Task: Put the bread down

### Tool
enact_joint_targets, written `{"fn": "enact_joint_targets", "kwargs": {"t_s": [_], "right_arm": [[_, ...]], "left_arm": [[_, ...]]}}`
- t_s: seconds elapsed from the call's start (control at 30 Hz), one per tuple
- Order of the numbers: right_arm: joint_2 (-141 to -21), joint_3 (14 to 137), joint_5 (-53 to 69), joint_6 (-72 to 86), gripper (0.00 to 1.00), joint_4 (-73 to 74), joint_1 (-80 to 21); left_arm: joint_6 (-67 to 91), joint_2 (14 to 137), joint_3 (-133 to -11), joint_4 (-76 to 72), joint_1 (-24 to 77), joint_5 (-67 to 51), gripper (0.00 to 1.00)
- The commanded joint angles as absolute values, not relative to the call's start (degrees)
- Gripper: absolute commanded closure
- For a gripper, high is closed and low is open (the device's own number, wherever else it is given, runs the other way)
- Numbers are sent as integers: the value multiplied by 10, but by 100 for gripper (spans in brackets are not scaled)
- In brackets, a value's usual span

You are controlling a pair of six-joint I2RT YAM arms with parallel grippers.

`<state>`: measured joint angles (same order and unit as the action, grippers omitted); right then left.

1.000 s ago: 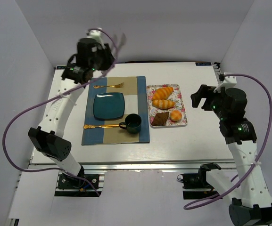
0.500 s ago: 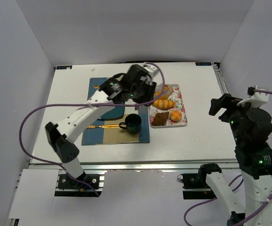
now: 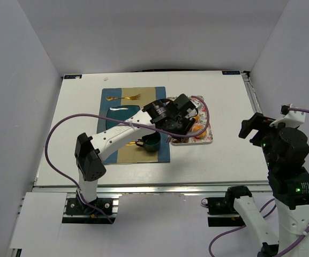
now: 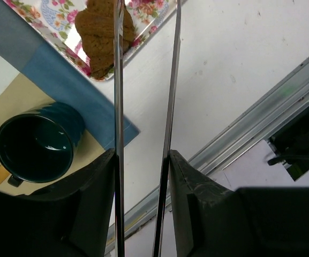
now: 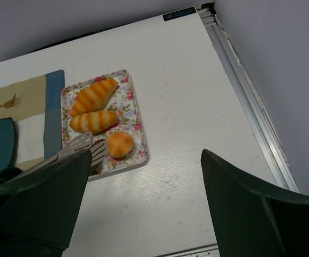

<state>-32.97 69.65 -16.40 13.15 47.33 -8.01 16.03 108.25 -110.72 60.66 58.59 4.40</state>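
My left gripper [image 3: 183, 115] is shut on a pair of metal tongs [image 4: 118, 107] and hovers over the floral tray [image 3: 208, 136]. In the left wrist view [image 4: 142, 160] the two tong blades run out to a brown bread piece [image 4: 98, 32] on the tray's near corner. In the right wrist view the tray holds two striped rolls [image 5: 92, 96] and a round bun [image 5: 119, 143], with the tong tips [image 5: 76, 147] beside the bun. A blue plate [image 3: 119, 112] lies on the placemat, partly hidden by the arm. My right gripper [image 3: 256, 126] is open and empty, raised at the right [image 5: 146, 160].
A dark teal cup [image 4: 34, 147] stands on the blue and tan placemat [image 3: 159, 152], just left of the tray. A gold fork [image 3: 125, 98] lies behind the plate. The table's metal front rail [image 4: 250, 123] runs near the tray.
My left arm swung from the back left across the placemat to the tray, carrying the tongs. My right arm drew back to the right.
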Motion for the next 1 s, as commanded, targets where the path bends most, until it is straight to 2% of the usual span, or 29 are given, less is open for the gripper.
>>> {"fn": "enact_joint_targets", "kwargs": {"t_s": [0.0, 0.33, 0.97], "right_arm": [[-326, 697, -171, 136, 11, 472, -82], [-330, 690, -170, 130, 11, 468, -82], [-327, 684, -179, 120, 11, 468, -82]], "left_arm": [[166, 1073, -1114, 577, 585, 63, 48], [151, 1141, -1174, 584, 585, 55, 43], [134, 1210, -1200, 591, 585, 42, 39]]}}
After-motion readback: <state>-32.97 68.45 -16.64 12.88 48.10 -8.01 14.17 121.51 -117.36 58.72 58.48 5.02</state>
